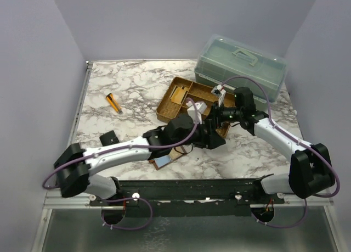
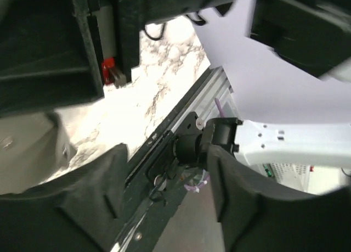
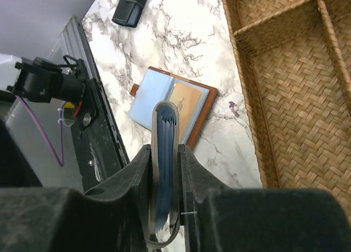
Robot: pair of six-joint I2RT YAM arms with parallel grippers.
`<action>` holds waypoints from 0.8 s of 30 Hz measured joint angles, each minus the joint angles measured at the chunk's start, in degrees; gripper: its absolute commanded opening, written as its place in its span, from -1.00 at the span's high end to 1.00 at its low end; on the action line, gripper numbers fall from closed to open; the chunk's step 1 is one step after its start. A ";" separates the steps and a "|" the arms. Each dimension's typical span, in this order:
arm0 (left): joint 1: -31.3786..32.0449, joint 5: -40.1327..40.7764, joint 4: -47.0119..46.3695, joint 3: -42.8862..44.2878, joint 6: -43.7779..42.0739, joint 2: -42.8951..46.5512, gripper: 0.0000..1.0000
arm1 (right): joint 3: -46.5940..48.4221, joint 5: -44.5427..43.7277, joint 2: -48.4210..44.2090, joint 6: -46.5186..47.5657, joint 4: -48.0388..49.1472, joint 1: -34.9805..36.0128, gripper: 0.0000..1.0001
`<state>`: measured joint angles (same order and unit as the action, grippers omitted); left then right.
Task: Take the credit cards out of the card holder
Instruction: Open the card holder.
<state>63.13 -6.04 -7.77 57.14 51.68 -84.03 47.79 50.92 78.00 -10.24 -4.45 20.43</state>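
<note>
Lying nearest: loose cards lie flat and overlapping on the desk (image 1: 137,79), just beyond the front rail (image 1: 181,187) and partly under the left arm. A light blue and a tan-orange one lie over a reddish-brown one.
Left gripper (image 2: 167,158): the jaws stand well apart with nothing between them, and only the rail shows through the gap.
Right gripper (image 3: 164,169): clamped tight on the card holder (image 3: 164,126), held edge-on above the loose cards and not touching them.
Cards: I cannot tell from these views whether any sit in the pockets.
Handling, as a judgement: the holder looks light and soft, so it would likely flex in the gripper when a card is pulled. The cards should be thin, stiff and slick.
Where to hold: keep the holder clamped in the right gripper. Pinch a card by its exposed edge and draw it along the pocket.
Further left: a small black case (image 1: 109,137) sits well apart from the loose cards.
Further back: a wicker tray (image 1: 178,101).
Farthest: a pale lidded box (image 1: 241,62).
</note>
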 measured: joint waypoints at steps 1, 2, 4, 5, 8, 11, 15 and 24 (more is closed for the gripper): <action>0.00 0.63 1.18 -1.29 -1.44 3.65 -0.50 | 0.02 0.28 -0.20 1.03 -0.11 0.00 1.00; 0.00 1.64 2.19 -2.25 -2.23 6.23 -0.55 | 0.04 0.72 -0.26 2.03 -0.28 0.00 1.00; 0.00 5.09 4.63 -5.66 -3.93 15.37 -0.61 | 0.04 1.92 -0.28 3.89 -1.07 -0.02 1.00; -0.02 6.95 5.40 -7.30 -4.35 19.39 -0.62 | 0.04 2.82 -0.28 4.52 -1.46 -0.02 1.00; -0.72 10.75 4.11 -14.62 -4.39 27.78 -0.63 | 0.04 6.56 -0.28 6.27 -1.95 -0.02 0.98; -2.05 12.63 1.77 -24.17 -4.15 31.63 -0.63 | 0.04 10.97 -0.28 7.34 -2.10 -0.31 0.95; -2.78 13.16 -1.03 -32.79 -4.42 30.27 -0.63 | 0.04 16.02 -0.28 7.85 -2.05 -0.68 0.92; -3.54 8.79 -15.45 -31.76 -6.73 20.44 -0.57 | 0.04 21.70 -0.24 7.76 -1.77 -1.05 0.90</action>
<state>59.59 2.74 -23.22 25.39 44.95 -63.59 47.83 72.62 77.76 -2.48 -6.22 19.38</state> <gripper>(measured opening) 0.812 0.240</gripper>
